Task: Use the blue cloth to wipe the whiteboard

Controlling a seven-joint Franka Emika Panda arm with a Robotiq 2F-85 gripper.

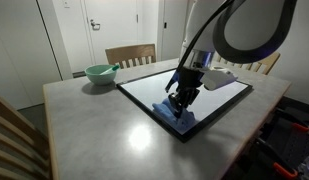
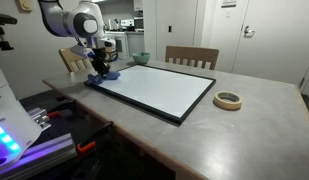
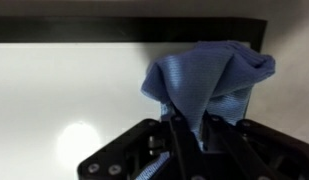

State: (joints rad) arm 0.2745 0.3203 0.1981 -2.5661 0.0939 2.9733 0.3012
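**Claw (image 3: 189,128) clamped on blue cloth (image 3: 209,75) at whiteboard (image 3: 74,90) corner**

Seen from the wrist, the claw's fingers are drawn together on a bunched fold of the blue cloth. The cloth rises in a wrinkled peak over the glossy white of the whiteboard, close to its black frame. In both exterior views the claw (image 1: 182,100) (image 2: 99,69) stands over one corner of the whiteboard (image 1: 159,85) (image 2: 159,88), with the blue cloth (image 1: 185,119) (image 2: 105,76) lying on that corner beneath it. The whiteboard lies flat on the grey surface (image 1: 94,130). A roll of tape (image 2: 228,100) sits on the surface past the whiteboard's opposite end, well apart from the claw. Off to one side of the whiteboard stands a pale green bowl (image 1: 99,74) (image 2: 141,58). Something pale leans over its rim, too small to make out. A wooden chair (image 1: 130,54) stands at the far edge.
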